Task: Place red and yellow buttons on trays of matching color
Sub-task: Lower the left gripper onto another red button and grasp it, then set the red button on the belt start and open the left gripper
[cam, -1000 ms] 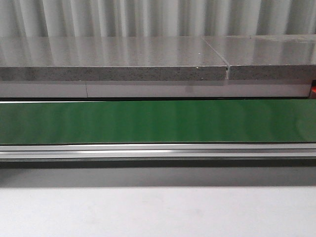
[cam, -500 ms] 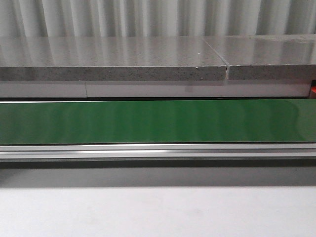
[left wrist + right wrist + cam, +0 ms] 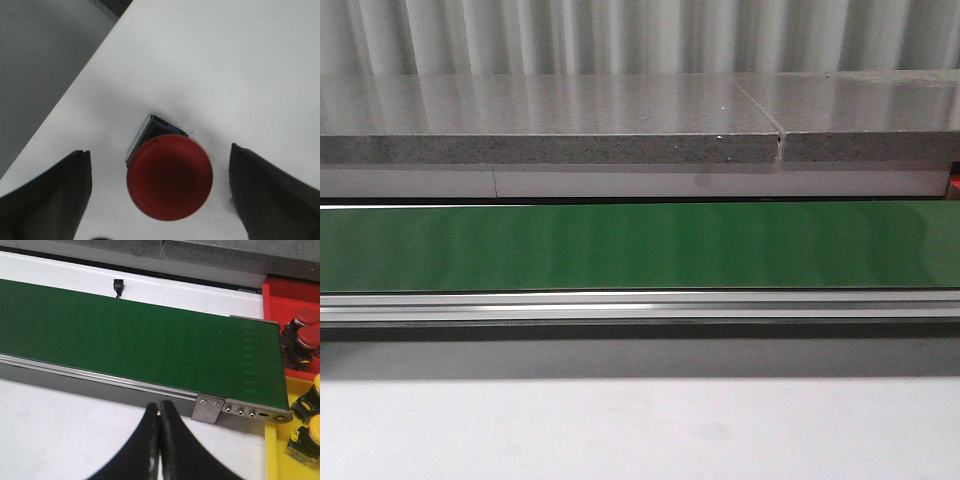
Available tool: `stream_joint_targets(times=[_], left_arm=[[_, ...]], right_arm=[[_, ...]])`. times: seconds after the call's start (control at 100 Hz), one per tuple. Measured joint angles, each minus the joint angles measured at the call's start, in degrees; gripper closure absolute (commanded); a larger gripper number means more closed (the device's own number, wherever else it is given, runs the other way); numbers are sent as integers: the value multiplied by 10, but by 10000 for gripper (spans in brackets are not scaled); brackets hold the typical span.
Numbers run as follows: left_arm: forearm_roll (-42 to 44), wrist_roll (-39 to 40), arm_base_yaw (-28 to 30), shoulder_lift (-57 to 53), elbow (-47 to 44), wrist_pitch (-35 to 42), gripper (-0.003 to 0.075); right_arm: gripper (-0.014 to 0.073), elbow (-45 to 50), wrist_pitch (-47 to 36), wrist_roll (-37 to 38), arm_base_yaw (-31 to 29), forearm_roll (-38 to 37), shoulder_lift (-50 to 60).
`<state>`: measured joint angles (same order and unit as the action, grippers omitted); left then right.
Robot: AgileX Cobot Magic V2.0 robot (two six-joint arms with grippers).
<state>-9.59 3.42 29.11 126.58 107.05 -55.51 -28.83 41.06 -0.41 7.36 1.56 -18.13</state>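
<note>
In the left wrist view a red button (image 3: 170, 178) with a dark square base stands on the white table. My left gripper (image 3: 159, 150) is open, and its dark fingers (image 3: 50, 197) flank the button without touching it. My right gripper (image 3: 160, 406) is shut on nothing above the white table, near the conveyor's end. Beyond that end lie a red tray (image 3: 277, 292) holding two red buttons (image 3: 306, 316) and a yellow tray (image 3: 273, 452) holding two yellow buttons (image 3: 311, 432). Neither gripper nor any button shows in the front view.
A green conveyor belt (image 3: 640, 245) with an aluminium rail runs across the front view, with a grey stone shelf (image 3: 550, 120) behind it. The belt's end bracket (image 3: 209, 409) lies close to my right gripper. The table edge (image 3: 75, 85) drops off near the red button.
</note>
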Motion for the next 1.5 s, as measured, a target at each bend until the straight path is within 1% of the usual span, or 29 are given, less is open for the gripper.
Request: stream_joint_targets(times=[0.12, 0.19, 0.26, 0.33, 0.57, 0.86, 0.96, 1.08, 1.29, 1.39, 1.5], left_arm=[[-1, 0, 0, 0, 0, 1, 358], [-1, 0, 0, 0, 0, 1, 423], [-1, 0, 0, 0, 0, 1, 472], [-1, 0, 0, 0, 0, 1, 500], [3, -25, -8, -14, 0, 2, 512], [6, -40, -24, -86, -1, -5, 512], [9, -42, -30, -117, -17, -5, 512], [9, -44, -34, -165, -61, -2, 512], [11, -49, -44, -276, -189, 37, 512], [11, -49, -60, -326, -245, 51, 512], [11, -49, -83, -356, -289, 61, 512]], right_arm=[[660, 0, 0, 0, 0, 0, 0], [660, 0, 0, 0, 0, 0, 0], [660, 0, 0, 0, 0, 0, 0], [660, 0, 0, 0, 0, 0, 0], [660, 0, 0, 0, 0, 0, 0], [660, 0, 0, 0, 0, 0, 0], [660, 0, 0, 0, 0, 0, 0], [660, 0, 0, 0, 0, 0, 0], [660, 0, 0, 0, 0, 0, 0], [660, 0, 0, -1, 0, 0, 0], [660, 0, 0, -1, 0, 0, 0]])
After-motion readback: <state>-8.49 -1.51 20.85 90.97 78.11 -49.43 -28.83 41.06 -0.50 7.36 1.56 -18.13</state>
